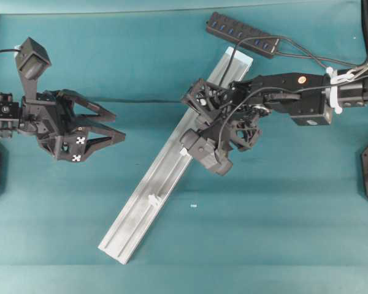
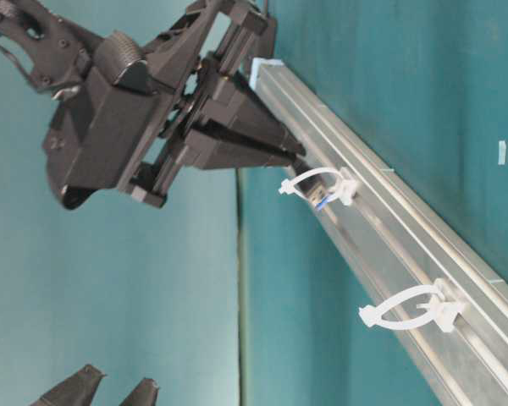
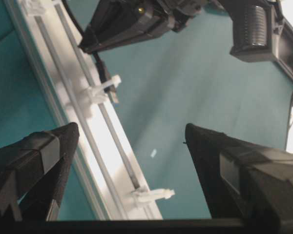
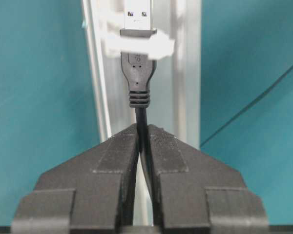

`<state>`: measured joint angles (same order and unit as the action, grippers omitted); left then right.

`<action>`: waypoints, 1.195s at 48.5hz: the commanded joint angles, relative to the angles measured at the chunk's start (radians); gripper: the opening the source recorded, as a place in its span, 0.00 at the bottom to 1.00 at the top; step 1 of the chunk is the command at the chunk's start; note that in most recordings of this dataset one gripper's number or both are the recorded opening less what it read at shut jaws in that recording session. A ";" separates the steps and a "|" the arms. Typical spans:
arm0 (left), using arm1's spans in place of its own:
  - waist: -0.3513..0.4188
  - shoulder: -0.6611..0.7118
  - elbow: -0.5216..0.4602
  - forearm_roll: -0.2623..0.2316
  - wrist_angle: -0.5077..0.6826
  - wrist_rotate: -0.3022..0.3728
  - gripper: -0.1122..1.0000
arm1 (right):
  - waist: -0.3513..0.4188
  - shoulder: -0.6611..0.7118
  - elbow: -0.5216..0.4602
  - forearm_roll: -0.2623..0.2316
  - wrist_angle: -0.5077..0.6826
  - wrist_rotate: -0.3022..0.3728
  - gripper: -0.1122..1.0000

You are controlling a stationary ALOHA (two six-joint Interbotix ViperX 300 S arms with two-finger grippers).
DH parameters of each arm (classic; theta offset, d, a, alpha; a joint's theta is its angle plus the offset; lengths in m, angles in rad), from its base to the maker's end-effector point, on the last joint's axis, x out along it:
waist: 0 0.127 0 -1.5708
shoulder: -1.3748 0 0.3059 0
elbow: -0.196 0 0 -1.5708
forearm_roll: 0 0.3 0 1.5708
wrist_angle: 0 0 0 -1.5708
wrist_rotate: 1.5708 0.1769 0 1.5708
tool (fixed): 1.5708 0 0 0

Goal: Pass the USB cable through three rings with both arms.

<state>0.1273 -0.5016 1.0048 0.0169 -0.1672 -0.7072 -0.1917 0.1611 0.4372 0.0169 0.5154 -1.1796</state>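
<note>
Left gripper spread wide, empty, parked left of rail, ready to take the plug. Rail laid diagonally on worktop. Right gripper clamped on cable just behind plug, feeding tip through a ring; another ring ahead, unthreaded

Right pincer crowds the rail by the middle ring; lower rail stands unobstructed
</note>
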 commanded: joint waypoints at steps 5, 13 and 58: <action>0.000 -0.005 -0.009 0.003 -0.005 0.002 0.95 | 0.032 -0.002 -0.015 0.018 -0.006 0.005 0.18; 0.000 -0.005 -0.008 0.003 -0.005 0.003 0.95 | 0.046 -0.002 -0.014 0.077 -0.025 0.005 0.18; -0.078 0.245 -0.032 0.003 -0.199 -0.060 0.95 | 0.044 -0.005 -0.009 0.130 -0.055 0.049 0.18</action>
<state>0.0522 -0.2746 1.0002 0.0169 -0.3344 -0.7517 -0.1503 0.1611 0.4326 0.1442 0.4663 -1.1428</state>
